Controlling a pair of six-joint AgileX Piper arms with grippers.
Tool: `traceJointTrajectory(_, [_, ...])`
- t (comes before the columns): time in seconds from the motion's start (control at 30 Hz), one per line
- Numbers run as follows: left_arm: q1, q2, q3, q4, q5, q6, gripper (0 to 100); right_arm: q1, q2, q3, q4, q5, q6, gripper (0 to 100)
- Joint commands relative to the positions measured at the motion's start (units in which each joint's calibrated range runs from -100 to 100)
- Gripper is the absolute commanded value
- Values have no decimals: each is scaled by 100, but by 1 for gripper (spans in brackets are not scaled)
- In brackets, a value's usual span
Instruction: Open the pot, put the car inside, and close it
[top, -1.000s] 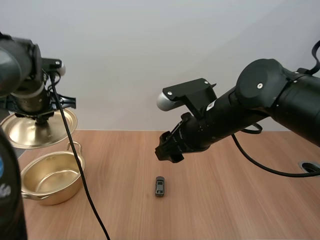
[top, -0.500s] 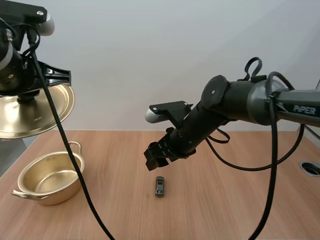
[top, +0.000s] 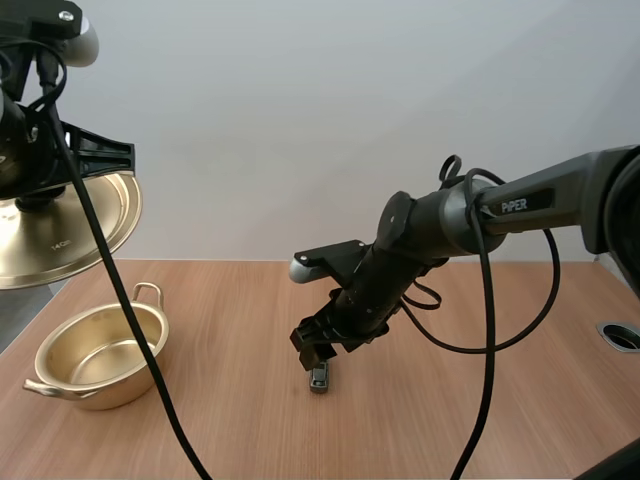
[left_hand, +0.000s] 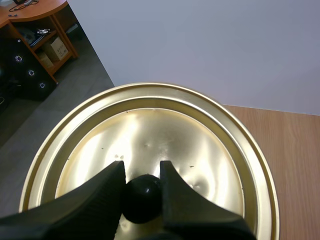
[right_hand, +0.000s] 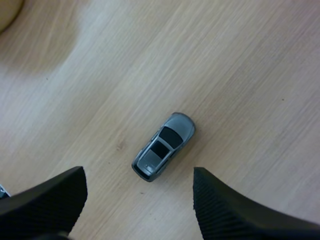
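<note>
While the car (top: 319, 377) sits on the bare counter (top: 470, 410), wheels down and roughly mid-counter, the right jaws hang just above it and stand open. In the right wrist view the small grey car (right_hand: 163, 146), with its dark roof and windows, lies slantwise on the wood grain of the counter (right_hand: 250, 75). It sits in the gap between the two black fingers (right_hand: 45, 197), and neither finger touches it. In the high view the right arm (top: 430, 230) reaches in from the right and slopes down to the car.

The pot (top: 110, 385) stands open near the counter's left edge, well apart from the car. It is upright, gold, with a loop handle on each side, and its inside looks bare.

The lid (top: 60, 235) is off the pot, held in the air above it and a little to the left, tilted. In the left wrist view the left jaws are closed on the lid's black knob (left_hand: 142, 197), one finger on each side. The gold lid (left_hand: 150, 135) spreads out around the knob, with the counter's edge to one side of it.
</note>
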Motion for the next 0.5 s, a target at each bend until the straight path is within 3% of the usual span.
traceJointTrajectory(0.0, [0, 5, -8, 4, 0, -2, 0, 84, 56, 9, -138, -202, -4, 100])
traceJointTrajectory(0.47, [0, 5, -8, -100, 0, 183, 0, 149, 957, -22, -199, -662, -4, 100])
